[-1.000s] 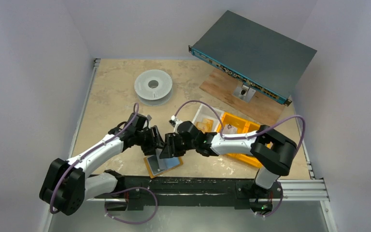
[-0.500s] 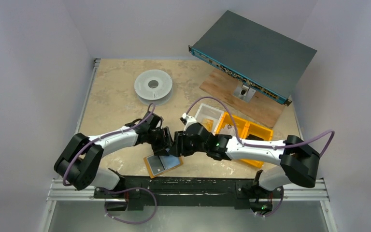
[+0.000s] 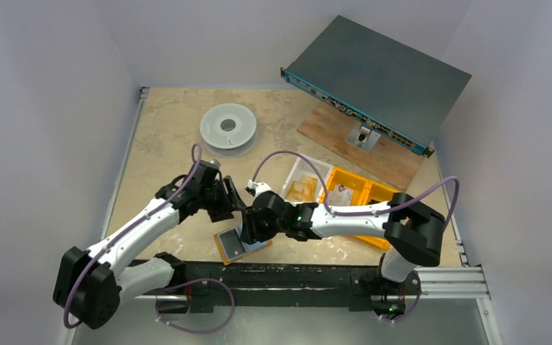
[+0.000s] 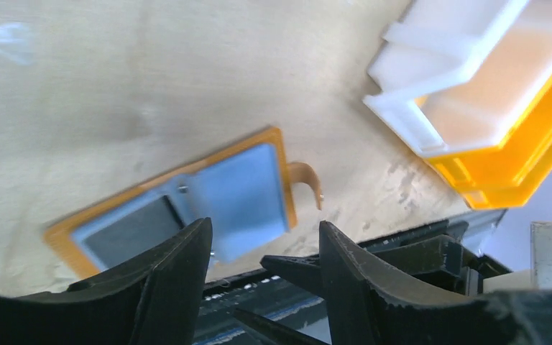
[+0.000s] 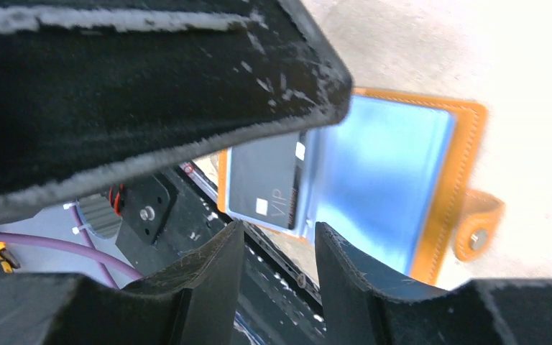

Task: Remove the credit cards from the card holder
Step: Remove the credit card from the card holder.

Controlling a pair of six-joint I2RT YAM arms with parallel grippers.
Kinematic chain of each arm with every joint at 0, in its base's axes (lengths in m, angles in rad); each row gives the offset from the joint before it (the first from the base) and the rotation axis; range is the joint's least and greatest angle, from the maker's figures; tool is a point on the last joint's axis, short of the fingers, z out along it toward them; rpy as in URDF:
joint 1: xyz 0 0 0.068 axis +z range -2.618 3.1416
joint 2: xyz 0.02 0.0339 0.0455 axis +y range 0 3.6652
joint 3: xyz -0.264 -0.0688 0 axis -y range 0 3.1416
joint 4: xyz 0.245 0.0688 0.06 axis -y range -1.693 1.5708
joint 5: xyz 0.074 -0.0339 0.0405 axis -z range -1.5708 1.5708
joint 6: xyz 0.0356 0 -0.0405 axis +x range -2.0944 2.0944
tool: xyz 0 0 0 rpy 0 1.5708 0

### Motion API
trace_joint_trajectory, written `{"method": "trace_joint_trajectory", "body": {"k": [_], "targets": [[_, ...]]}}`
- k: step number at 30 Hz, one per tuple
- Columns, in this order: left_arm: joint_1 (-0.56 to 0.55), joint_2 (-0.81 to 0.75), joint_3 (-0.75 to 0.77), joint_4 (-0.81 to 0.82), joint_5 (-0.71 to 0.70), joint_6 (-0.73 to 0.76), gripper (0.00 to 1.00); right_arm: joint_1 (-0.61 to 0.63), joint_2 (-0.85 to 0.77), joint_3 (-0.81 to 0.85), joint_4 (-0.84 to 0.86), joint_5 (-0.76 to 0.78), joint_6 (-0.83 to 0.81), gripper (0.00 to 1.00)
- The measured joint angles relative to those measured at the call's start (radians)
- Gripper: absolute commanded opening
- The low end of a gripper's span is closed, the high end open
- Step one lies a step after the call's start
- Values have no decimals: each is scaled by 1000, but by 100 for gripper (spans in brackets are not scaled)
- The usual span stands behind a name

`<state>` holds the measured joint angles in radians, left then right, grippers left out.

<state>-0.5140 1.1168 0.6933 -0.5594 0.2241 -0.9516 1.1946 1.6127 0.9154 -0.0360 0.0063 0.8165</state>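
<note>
The card holder (image 3: 223, 250) lies open and flat by the table's front edge, mustard-orange with a strap tab (image 5: 478, 223). In its left pocket sits a dark credit card (image 5: 266, 180) marked VIP; the right half is a pale blue sleeve (image 4: 237, 190). My right gripper (image 3: 248, 230) hovers over the holder's right half, open, nothing between its fingers (image 5: 279, 233). My left gripper (image 3: 233, 198) hangs just behind the holder, open and empty (image 4: 264, 237). In the left wrist view the holder's orange rim (image 4: 287, 183) and the dark card (image 4: 126, 230) show beyond the fingertips.
An orange bin (image 3: 363, 194) with a white tray (image 3: 305, 180) stands right of the grippers, also in the left wrist view (image 4: 517, 144). A white spool (image 3: 228, 128) sits at the back left. A grey rack unit (image 3: 374, 75) rests on a wooden board (image 3: 345, 140). A black rail (image 3: 295, 277) runs along the front edge.
The left gripper has pulled back up, its jaws wider. The right gripper has barely moved over the holder. The holder stays in place.
</note>
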Motion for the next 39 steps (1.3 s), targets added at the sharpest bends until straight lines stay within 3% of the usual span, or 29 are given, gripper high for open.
{"method": "trace_joint_trajectory", "body": {"k": [11,20,24,39], "targets": [[81,-245,-158,-187,-126,-56,35,16,144,67,24,-57,-14,40],[82,-262,-230,-197,-134,-102,8,15,193,68,69,-98,-13,38],[82,-252,-236,-196,-135,-111,1,14,197,68,77,-102,-11,38],[79,-180,-249,-174,-143,-113,0,-18,204,43,140,-129,8,38]]}}
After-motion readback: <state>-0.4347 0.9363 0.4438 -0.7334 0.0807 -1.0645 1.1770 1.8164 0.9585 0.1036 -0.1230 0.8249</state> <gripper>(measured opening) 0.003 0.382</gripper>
